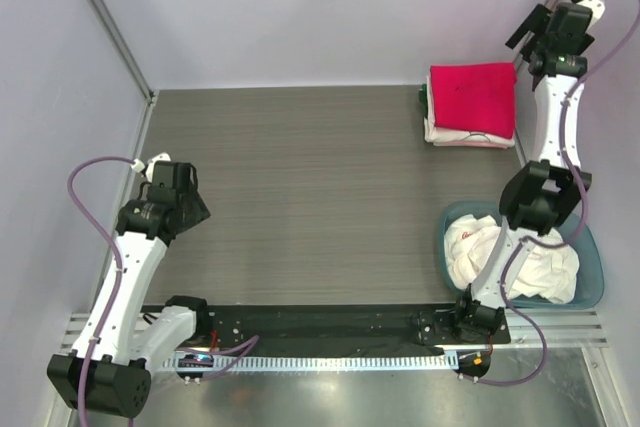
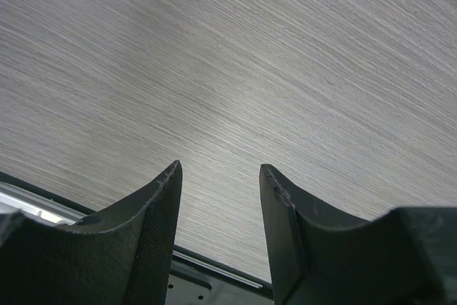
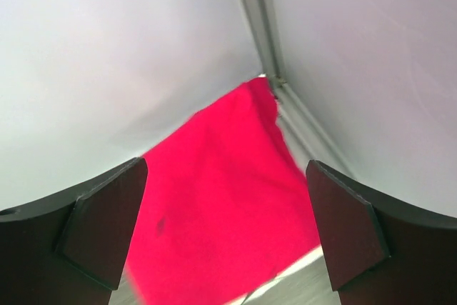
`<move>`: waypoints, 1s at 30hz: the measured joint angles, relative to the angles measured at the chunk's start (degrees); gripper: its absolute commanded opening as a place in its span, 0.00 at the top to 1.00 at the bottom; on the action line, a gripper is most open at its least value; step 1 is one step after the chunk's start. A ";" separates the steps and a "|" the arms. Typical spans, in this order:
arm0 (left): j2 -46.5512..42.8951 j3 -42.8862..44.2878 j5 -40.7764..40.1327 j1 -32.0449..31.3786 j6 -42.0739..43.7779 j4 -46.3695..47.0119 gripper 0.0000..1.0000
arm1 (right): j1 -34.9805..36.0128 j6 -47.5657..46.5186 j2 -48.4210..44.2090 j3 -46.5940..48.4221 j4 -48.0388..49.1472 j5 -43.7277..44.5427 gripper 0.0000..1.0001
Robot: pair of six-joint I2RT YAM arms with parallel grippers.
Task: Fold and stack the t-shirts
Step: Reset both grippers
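Note:
A folded crimson red t-shirt (image 1: 472,92) lies on top of a small stack of folded pale t-shirts (image 1: 465,137) at the far right of the table. My right gripper (image 1: 530,32) hangs above the stack's far right corner, apart from it. In the right wrist view it (image 3: 227,166) stands wide open with the red t-shirt (image 3: 221,219) below it and nothing between its fingers. Over bare table at the left, my left gripper (image 1: 200,209) is partly open and empty (image 2: 220,168). More white t-shirts (image 1: 520,257) lie crumpled in the tub.
A blue-grey plastic tub (image 1: 590,257) stands at the near right, beside the right arm's base. Pale walls close in the table at the back and on both sides, with a metal corner post (image 3: 265,41) just behind the stack. A black rail (image 1: 320,322) runs along the near edge.

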 measured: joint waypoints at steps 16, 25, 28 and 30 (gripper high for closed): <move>-3.10 0.76 3.54 0.00 1.14 0.00 0.50 | 6.51 13.94 -59.82 -55.69 3.13 -15.63 0.00; -3.72 1.77 6.64 0.00 3.76 0.68 0.41 | 14.53 18.40 -66.82 -76.08 -9.29 -18.82 0.00; -4.90 1.62 7.10 0.00 4.17 1.22 0.37 | 15.10 18.93 -68.39 -79.25 -13.18 -19.37 0.00; -5.95 1.25 7.32 0.00 4.42 1.95 0.41 | 15.23 19.12 -70.05 -80.00 -15.41 -19.37 0.00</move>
